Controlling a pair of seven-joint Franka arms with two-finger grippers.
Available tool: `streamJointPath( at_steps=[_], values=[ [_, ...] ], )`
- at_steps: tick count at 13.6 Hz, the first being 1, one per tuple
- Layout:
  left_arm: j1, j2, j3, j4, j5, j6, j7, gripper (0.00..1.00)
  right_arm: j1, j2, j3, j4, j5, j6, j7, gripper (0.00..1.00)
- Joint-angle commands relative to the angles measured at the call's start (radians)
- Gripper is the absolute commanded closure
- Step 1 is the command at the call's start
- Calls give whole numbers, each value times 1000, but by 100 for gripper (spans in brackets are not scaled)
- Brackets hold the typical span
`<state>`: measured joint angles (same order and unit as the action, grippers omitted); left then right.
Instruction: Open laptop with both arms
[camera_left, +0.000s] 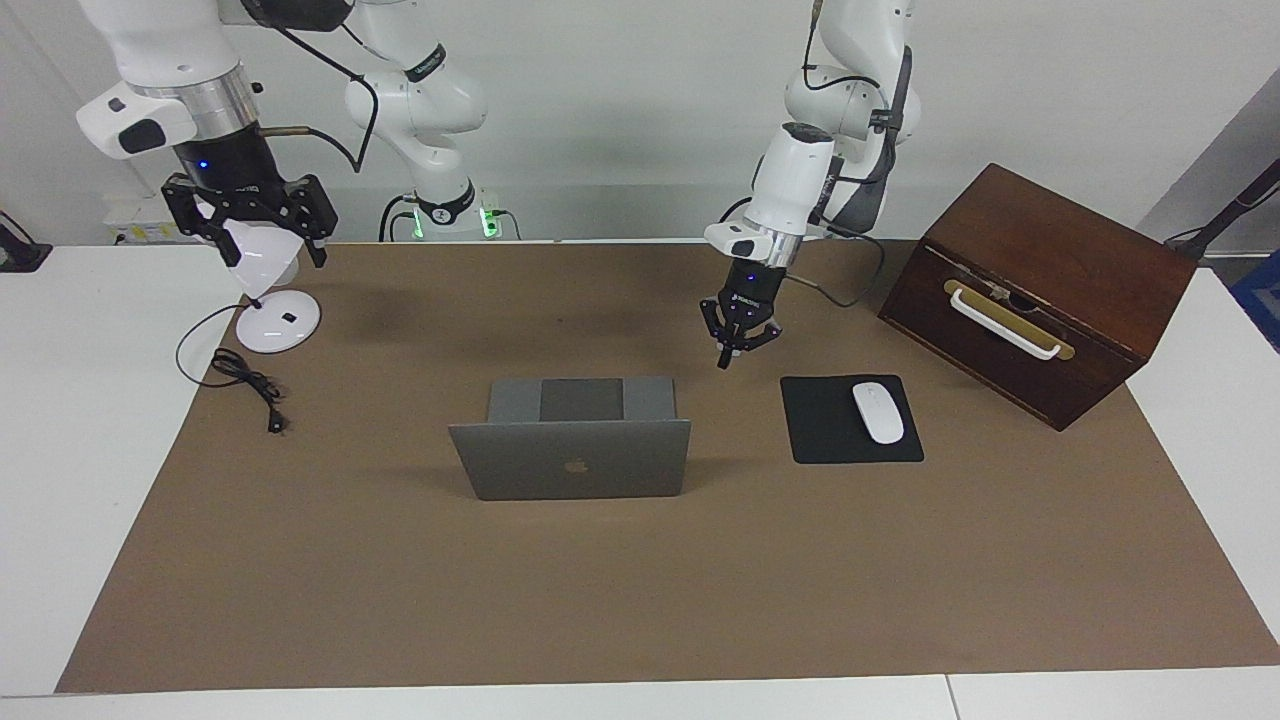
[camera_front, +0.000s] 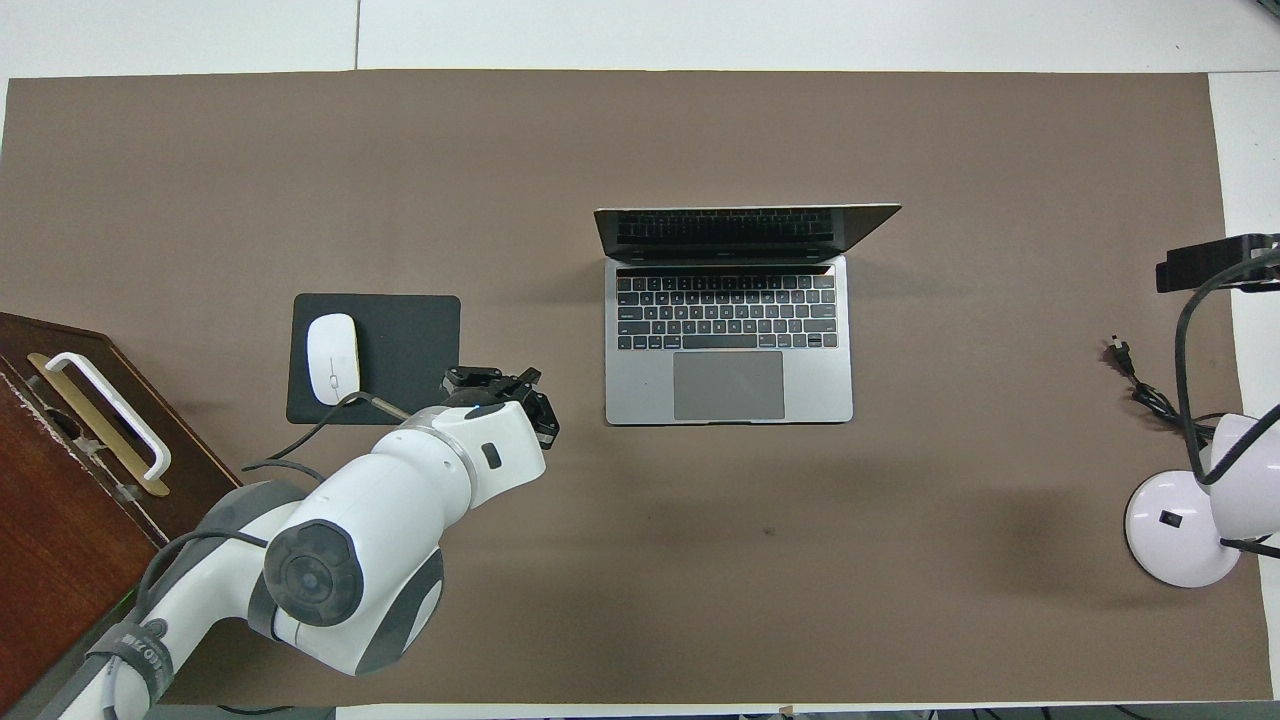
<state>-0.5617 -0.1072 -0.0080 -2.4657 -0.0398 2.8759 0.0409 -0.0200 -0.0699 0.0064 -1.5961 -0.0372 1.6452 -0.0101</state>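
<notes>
The silver-grey laptop (camera_left: 570, 460) stands open in the middle of the brown mat, its lid with the apple logo upright. Its dark keyboard (camera_front: 726, 312) faces the robots. My left gripper (camera_left: 733, 356) hangs shut and empty a little above the mat, between the laptop and the black mouse pad (camera_left: 830, 430); it also shows in the overhead view (camera_front: 500, 382). My right gripper (camera_left: 268, 252) is raised, open and empty over the white desk lamp (camera_left: 275, 320), well away from the laptop.
A white mouse (camera_left: 877, 411) lies on the mouse pad. A dark wooden box (camera_left: 1040, 290) with a white handle stands toward the left arm's end. The lamp's black cord (camera_left: 245, 385) trails on the mat toward the right arm's end.
</notes>
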Motion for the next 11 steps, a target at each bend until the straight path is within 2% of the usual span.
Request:
streamJointPath(
  at_steps=[1, 5, 8, 11],
  values=[
    [35, -87, -3, 74, -3, -234, 2, 100, -6, 16, 6, 39, -3, -28, -25, 0],
    [98, -140, -4, 188, -3, -482, 2, 100, -1, 27, 4, 76, 3, -76, -27, 0],
    [141, -170, -4, 217, -3, -565, -6, 100, -14, 30, 3, 71, 25, -85, -25, 0],
    [190, -170, -4, 283, -3, -679, -9, 100, -11, 25, -2, 67, 25, -87, -25, 0]
  ],
)
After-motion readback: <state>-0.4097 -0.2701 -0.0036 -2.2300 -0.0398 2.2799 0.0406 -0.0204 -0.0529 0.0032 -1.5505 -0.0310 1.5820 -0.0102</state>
